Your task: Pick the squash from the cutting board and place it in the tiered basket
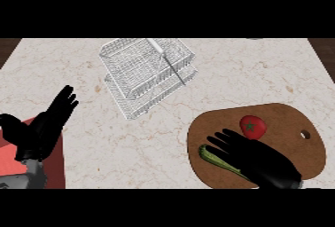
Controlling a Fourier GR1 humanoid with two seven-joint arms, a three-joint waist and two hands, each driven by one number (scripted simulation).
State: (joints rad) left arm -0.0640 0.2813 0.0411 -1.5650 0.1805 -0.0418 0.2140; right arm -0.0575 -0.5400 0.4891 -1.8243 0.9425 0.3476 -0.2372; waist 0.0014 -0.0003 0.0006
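Closest to you, at the bottom right, your right hand lies over the near part of the brown board. Its fingers are spread apart and fairly straight, pointing up and to the left, and they are not wrapped around anything. The squash is on the board, partly under that hand. You can see its green end sticking out on the left side of the hand, near the board's left edge; the rest of it is hidden by the palm, so you cannot tell if the hand is touching it. Just past the fingertips sits a red tomato, also on the board. A small hole shows near the board's right edge. Over at the bottom left, your left hand is open with its fingers up and apart, resting near the edge above a red thing that lies on the worktop. The worktop is pale stone with thin brown lines. Farther away, near the top middle, stands the wire basket. It has two trays, one over the other, and a thin bar across the top. It is well apart from the board and from both hands.
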